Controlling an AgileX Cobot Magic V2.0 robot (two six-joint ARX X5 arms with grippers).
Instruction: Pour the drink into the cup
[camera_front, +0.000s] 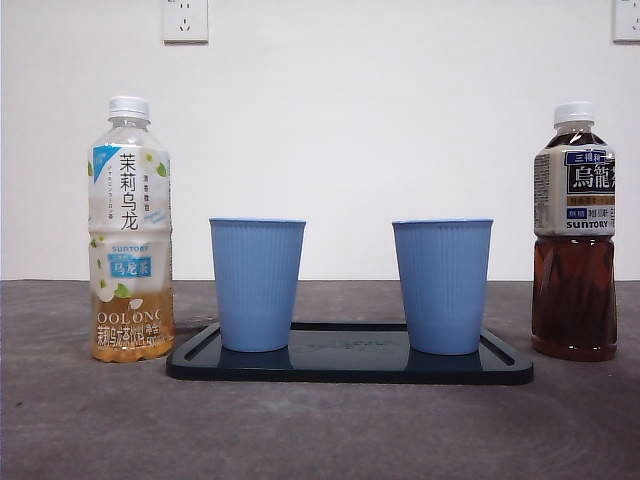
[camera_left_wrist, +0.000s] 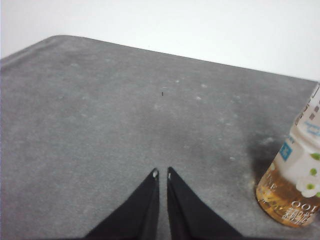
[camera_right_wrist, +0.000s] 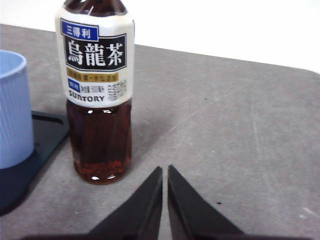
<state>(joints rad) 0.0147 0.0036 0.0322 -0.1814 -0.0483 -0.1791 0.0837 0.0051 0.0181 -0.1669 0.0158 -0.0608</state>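
Both capped bottles stand upright on the table, flanking a tray (camera_front: 350, 370) with two cups. The right tool (camera_right_wrist: 165, 171), jaws nearly closed and empty, is near the dark bottle (camera_right_wrist: 97, 95). The left tool (camera_left_wrist: 162, 173), likewise closed and empty, has the pale bottle (camera_left_wrist: 295, 185) farther off to one side.

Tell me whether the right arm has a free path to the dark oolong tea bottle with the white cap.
Probably yes. The right gripper, jaws shut, sits near the dark oolong tea bottle with only bare grey table between them; it must open first.
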